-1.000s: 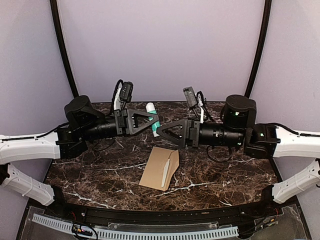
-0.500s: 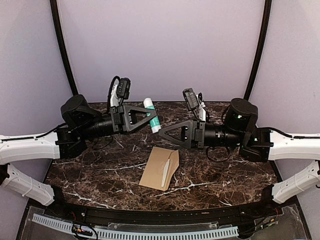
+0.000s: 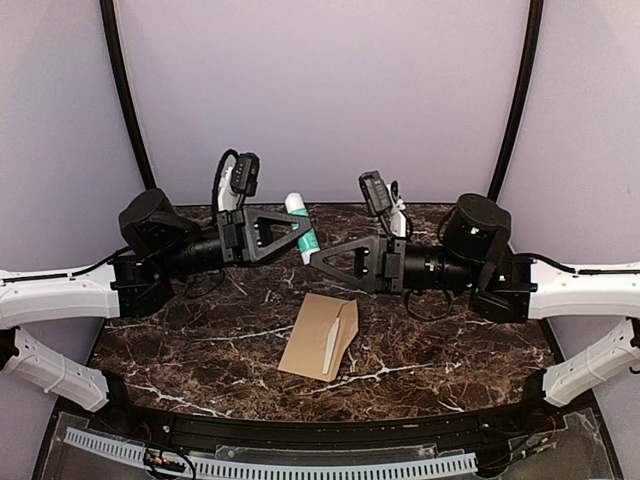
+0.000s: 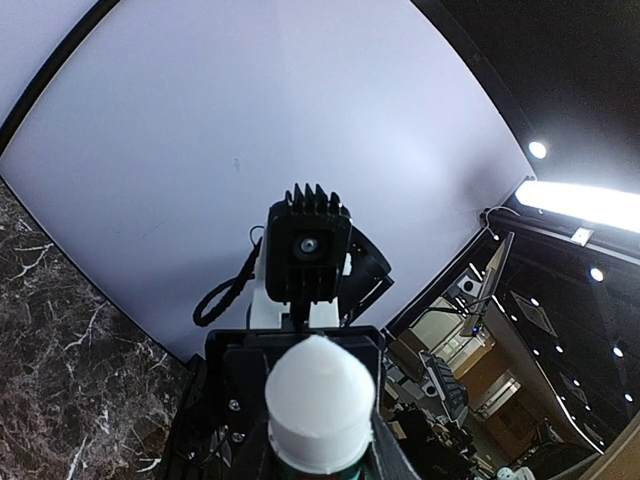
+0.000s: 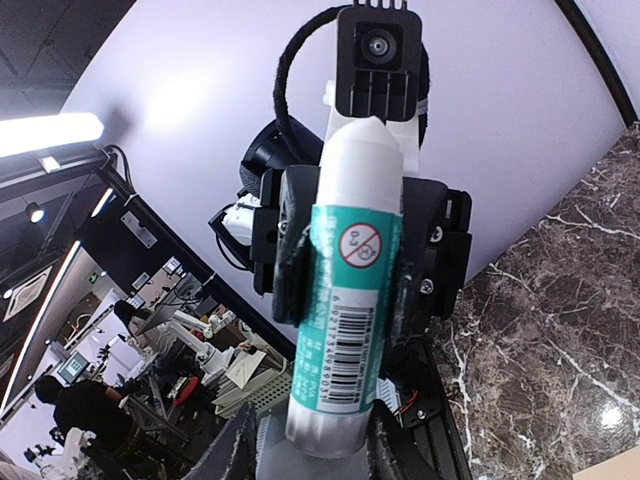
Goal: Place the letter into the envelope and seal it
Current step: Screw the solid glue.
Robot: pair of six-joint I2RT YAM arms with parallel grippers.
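A white-capped teal glue stick (image 3: 300, 226) hangs in the air above the back of the table. My left gripper (image 3: 303, 238) is shut on its body, and its cap (image 4: 318, 400) shows at the bottom of the left wrist view. My right gripper (image 3: 319, 257) faces it from the right. In the right wrist view its fingers (image 5: 240, 445) flank the stick's grey base (image 5: 330, 425), with a slim gap on the left side. The brown envelope (image 3: 318, 336) lies flat on the marble below. A pale strip (image 3: 331, 345) runs along its flap edge. I cannot tell whether that strip is the letter.
The dark marble table (image 3: 180, 350) ends in a black rail along the near edge (image 3: 300, 435). Lilac walls and two black poles (image 3: 128, 110) close the back. Both arms stretch inward above the table's rear half.
My right gripper has moved left and up onto the glue stick's lower end, and its jaws have narrowed. My left gripper lifted the stick slightly. The envelope has not moved.
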